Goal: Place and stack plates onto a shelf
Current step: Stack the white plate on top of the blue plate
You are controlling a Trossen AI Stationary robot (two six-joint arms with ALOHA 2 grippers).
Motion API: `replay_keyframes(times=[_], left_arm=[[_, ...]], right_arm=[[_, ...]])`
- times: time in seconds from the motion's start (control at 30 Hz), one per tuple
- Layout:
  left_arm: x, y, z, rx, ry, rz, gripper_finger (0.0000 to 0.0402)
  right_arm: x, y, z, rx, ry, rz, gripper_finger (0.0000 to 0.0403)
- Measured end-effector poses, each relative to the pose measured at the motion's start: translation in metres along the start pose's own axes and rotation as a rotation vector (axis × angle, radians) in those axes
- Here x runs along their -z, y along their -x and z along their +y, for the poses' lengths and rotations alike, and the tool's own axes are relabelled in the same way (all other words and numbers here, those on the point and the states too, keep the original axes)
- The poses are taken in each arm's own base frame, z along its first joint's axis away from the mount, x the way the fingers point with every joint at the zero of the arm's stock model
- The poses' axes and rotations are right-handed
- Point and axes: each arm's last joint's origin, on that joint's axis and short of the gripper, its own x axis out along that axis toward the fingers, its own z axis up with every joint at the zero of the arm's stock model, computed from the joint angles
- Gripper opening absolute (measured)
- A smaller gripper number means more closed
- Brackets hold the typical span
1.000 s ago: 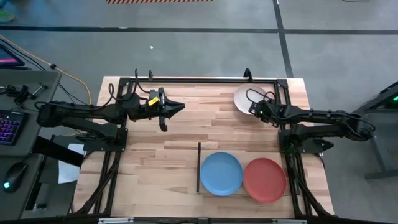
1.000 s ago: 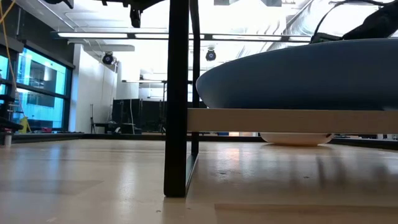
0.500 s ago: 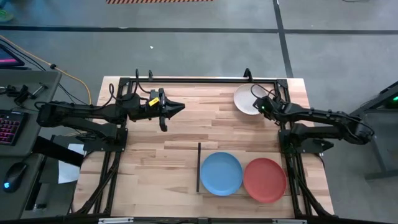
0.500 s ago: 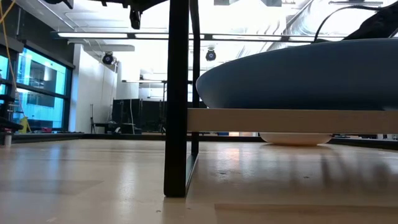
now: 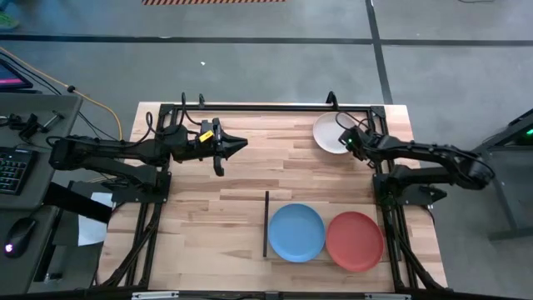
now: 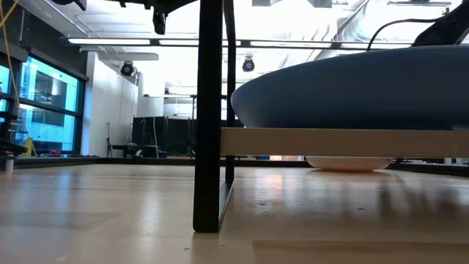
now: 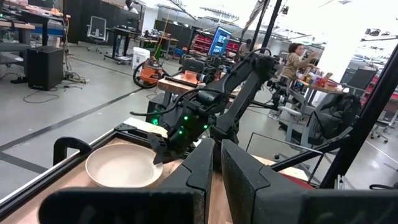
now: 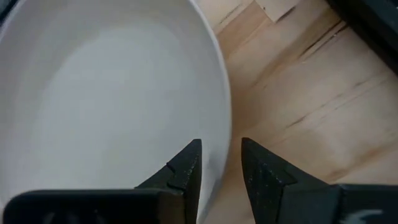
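We see the round, shallow cream-white plastic plate (image 5: 330,132) lying flat on the butcher-block wooden counter (image 5: 208,208), at about one o'clock from its centre, close to the far edge. Its surface looks smooth and plain, with a gently raised rim. The right claw (image 5: 351,143) sits at the plate's four o'clock edge; in the right wrist view its two dark fingers (image 8: 186,168) stand a little apart, one over the plate's inner rim and the other just outside over bare wood.

At about five o'clock on the counter, the round blue plastic plate (image 5: 296,232) and the round red plastic plate (image 5: 355,240) rest side by side, nearly touching, on the flat light-wood shelf (image 6: 337,142), whose thin black upright strip (image 5: 266,223) stands just at the blue plate's nine o'clock.

The left claw (image 5: 240,143) hovers at eleven o'clock, fingers together.
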Motion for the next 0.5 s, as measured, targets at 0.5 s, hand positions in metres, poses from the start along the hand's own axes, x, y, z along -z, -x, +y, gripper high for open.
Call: replay_keyframes(times=[0.5], left_arm=[[-0.003, 0.002, 0.000, -0.023, 0.002, -0.023, 0.0023]], right_arm=[[-0.011, 0.019, 0.015, -0.120, 0.091, -0.066, 0.0002]])
